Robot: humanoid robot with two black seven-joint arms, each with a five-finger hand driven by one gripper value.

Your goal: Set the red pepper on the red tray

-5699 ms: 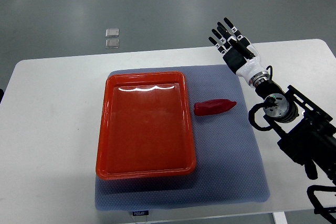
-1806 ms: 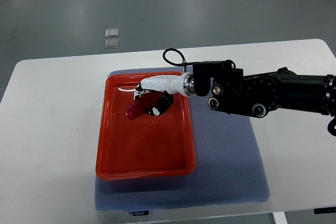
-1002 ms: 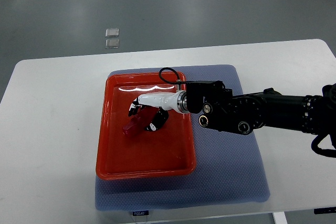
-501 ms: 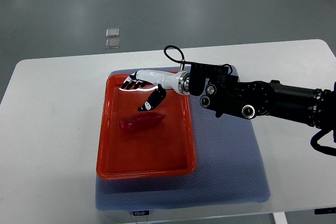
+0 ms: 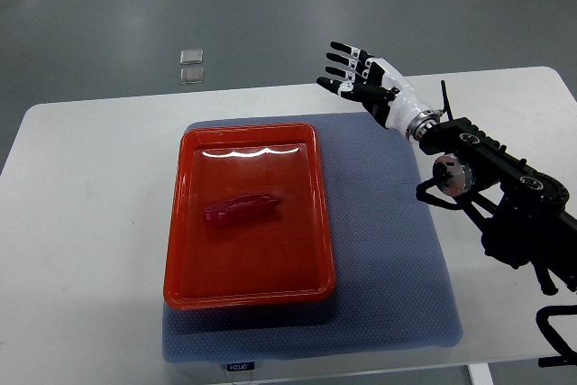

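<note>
The red pepper [image 5: 241,209] lies on its side inside the red tray [image 5: 311,223], a little above the tray's middle. The tray rests on a blue-grey mat [image 5: 388,250]. My right hand [image 5: 359,78] is open with its fingers spread, raised over the table's far edge, well up and to the right of the tray. It holds nothing. The left arm does not show.
The mat lies on a white table [image 5: 90,223]. My right arm's black links [image 5: 505,196] stretch across the table's right side. Two small clear squares [image 5: 192,65] lie on the grey floor beyond the table.
My right hand let go of the pepper in the tray, then pulled back up and to the right, off the tray. The pepper stays where it was set.
</note>
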